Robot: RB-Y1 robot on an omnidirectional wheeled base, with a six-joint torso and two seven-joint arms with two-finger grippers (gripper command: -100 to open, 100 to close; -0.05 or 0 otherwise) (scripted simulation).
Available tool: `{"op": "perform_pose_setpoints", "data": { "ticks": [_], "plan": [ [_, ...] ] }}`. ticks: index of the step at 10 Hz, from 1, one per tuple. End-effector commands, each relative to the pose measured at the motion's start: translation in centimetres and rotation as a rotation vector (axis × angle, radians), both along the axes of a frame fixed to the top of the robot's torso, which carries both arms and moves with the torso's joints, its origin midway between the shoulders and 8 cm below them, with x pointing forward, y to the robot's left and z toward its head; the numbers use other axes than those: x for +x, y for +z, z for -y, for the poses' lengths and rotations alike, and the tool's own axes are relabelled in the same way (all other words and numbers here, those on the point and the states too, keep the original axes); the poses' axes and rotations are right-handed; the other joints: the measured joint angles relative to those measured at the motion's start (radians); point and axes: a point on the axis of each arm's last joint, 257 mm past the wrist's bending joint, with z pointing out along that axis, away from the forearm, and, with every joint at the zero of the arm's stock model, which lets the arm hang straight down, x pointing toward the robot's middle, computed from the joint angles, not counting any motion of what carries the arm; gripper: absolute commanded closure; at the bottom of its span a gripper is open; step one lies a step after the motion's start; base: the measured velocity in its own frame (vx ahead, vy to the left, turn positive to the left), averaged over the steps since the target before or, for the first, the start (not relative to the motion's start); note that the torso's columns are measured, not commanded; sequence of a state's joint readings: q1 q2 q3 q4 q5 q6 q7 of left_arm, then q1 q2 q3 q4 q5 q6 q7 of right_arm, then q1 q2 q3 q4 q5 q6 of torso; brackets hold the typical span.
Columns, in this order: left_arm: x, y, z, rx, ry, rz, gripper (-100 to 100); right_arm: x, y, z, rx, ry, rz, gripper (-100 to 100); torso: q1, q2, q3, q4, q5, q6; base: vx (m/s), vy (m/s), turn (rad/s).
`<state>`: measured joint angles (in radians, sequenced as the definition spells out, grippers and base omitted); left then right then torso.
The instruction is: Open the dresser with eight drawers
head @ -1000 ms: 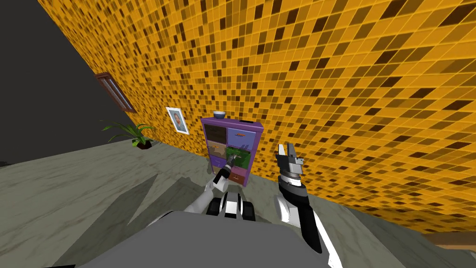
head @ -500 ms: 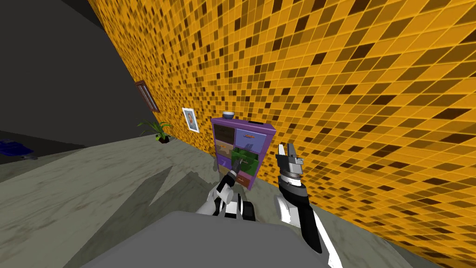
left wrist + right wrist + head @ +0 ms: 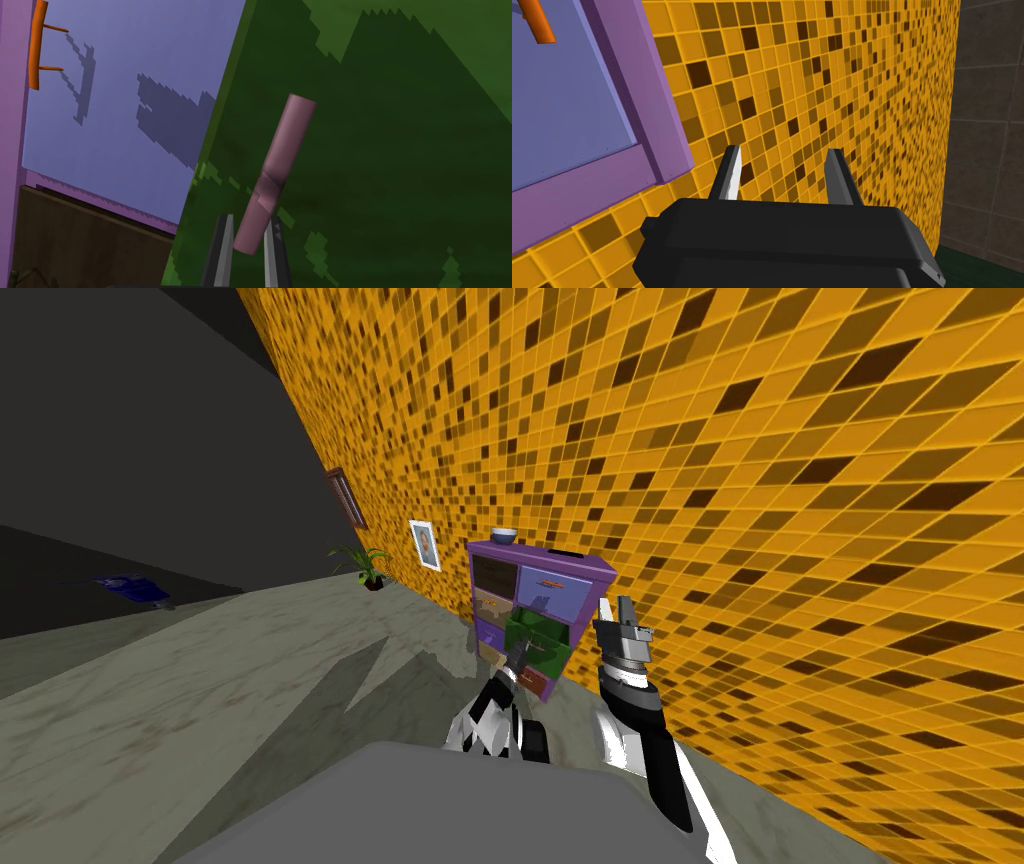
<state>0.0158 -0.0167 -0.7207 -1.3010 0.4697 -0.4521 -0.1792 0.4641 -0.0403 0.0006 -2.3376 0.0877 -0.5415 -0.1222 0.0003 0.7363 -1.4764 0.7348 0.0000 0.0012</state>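
matt mottled green drawer front (image 3: 390,165), smooth pink handle (image 3: 279,160), wood-grained brown drawer (image 3: 90,245), tiled wall (image 3: 822,90).

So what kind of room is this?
Probably a room in a home: a purple dresser stands against an orange tiled wall, with a framed portrait and a potted plant beyond it.
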Motion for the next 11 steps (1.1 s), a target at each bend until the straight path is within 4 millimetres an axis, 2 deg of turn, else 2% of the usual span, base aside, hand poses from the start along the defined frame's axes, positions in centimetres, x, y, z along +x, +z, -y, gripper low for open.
{"op": "perform_pose_setpoints", "data": {
  "ticks": [1,2,7,8,9,11],
  "plan": [
    [-3.5,-0.8,2.4,0.01,-0.045,-0.011,100,0.0,0.0,0.0,0.0,0.0,0.0,0,-0.001,-0.002,-0.001,-0.001,-0.001,-0.001,0.022,0.086,0.166],
    [-3.2,0.2,3.0,0.0,-0.055,0.0,-100,0.0,0.0,0.0,0.0,0.0,0.0,0,-0.002,-0.004,-0.002,-0.002,-0.001,-0.001,0.026,0.041,0.163],
    [-7.3,2.6,7.1,0.002,-0.164,-0.005,-100,0.0,0.0,0.0,0.0,0.0,0.0,0,0.0,0.002,0.001,0.003,0.0,-0.001,0.051,-0.003,0.219],
    [-7.3,2.8,7.1,-0.001,-0.163,-0.002,-100,0.0,0.0,0.0,0.0,0.0,0.0,0,0.001,0.002,0.001,0.003,0.0,-0.004,0.036,0.005,0.076],
    [-8.2,3.3,7.8,-0.001,-0.185,-0.003,-100,0.0,0.0,0.0,0.0,0.0,0.0,0,0.0,0.003,0.001,0.003,0.0,-0.007,0.027,0.003,0.138],
    [-8.2,3.4,7.8,-0.002,-0.185,-0.002,-100,0.0,0.0,0.0,0.0,0.0,0.0,0,-0.001,0.003,0.001,0.003,0.0,-0.015,0.013,0.0,0.028]
  ]
}}
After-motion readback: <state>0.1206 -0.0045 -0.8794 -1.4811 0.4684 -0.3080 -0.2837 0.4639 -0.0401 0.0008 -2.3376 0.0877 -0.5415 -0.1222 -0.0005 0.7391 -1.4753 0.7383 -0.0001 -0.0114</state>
